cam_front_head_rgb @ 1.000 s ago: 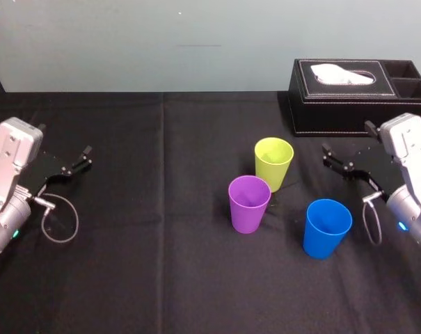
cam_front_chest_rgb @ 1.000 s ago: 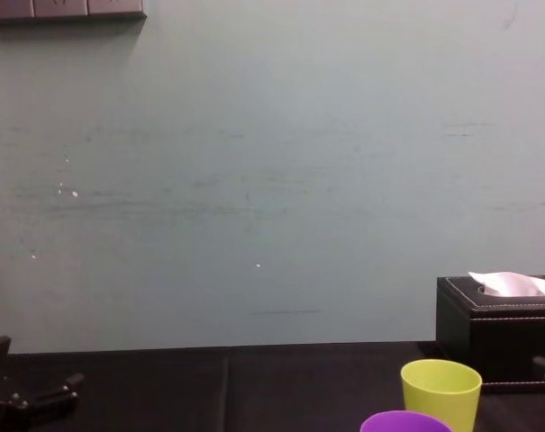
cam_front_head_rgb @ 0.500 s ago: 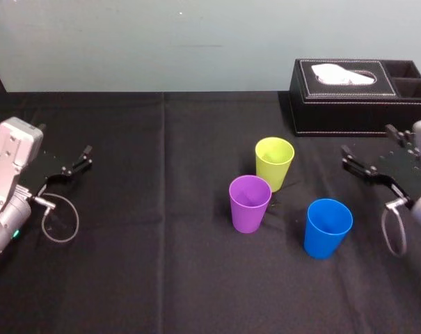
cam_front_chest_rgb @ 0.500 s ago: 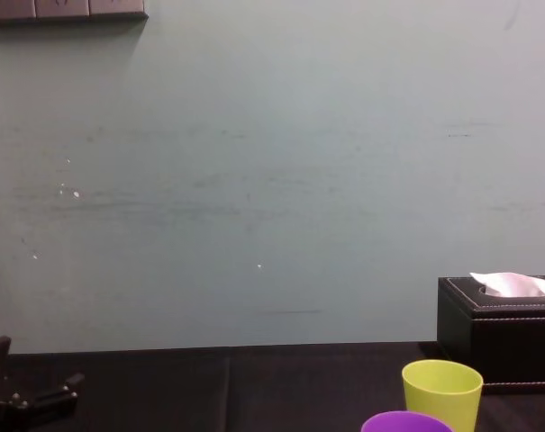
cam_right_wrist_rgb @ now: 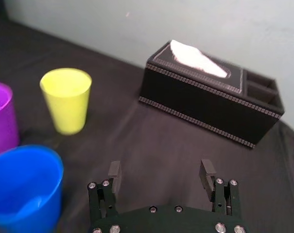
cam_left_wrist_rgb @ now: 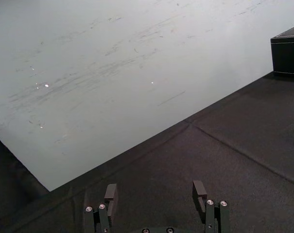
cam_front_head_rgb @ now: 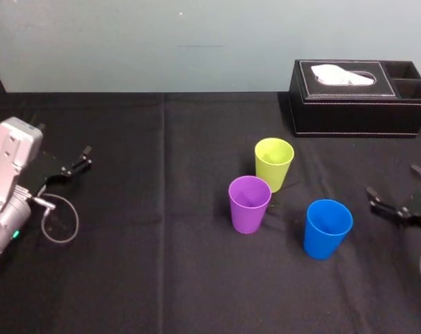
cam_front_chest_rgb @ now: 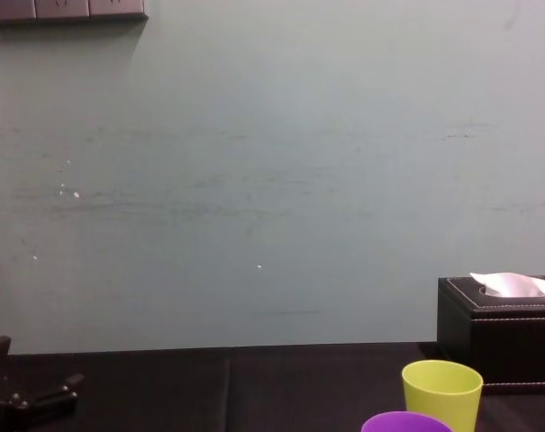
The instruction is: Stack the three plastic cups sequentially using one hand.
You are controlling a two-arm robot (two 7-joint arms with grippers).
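Observation:
Three plastic cups stand upright and apart on the black table. The yellow-green cup (cam_front_head_rgb: 273,163) is farthest back, the purple cup (cam_front_head_rgb: 249,203) in front of it to the left, and the blue cup (cam_front_head_rgb: 327,227) nearest on the right. My right gripper (cam_front_head_rgb: 391,181) hovers at the table's right edge, right of the blue cup, open and empty. In the right wrist view the gripper (cam_right_wrist_rgb: 159,171) has the blue cup (cam_right_wrist_rgb: 23,191), purple cup (cam_right_wrist_rgb: 1,119) and yellow-green cup (cam_right_wrist_rgb: 66,99) off to one side. My left gripper (cam_front_head_rgb: 85,157) is parked open at the far left.
A black tissue box (cam_front_head_rgb: 356,97) with a white tissue stands at the back right, behind the cups. The black tablecloth (cam_front_head_rgb: 161,264) covers the table and a pale wall (cam_front_chest_rgb: 272,180) rises behind it. A cable loop (cam_front_head_rgb: 59,221) hangs by the left arm.
My right gripper has drawn back to the right and toward the table's near side, away from the tissue box. The cups and the left arm have not moved.

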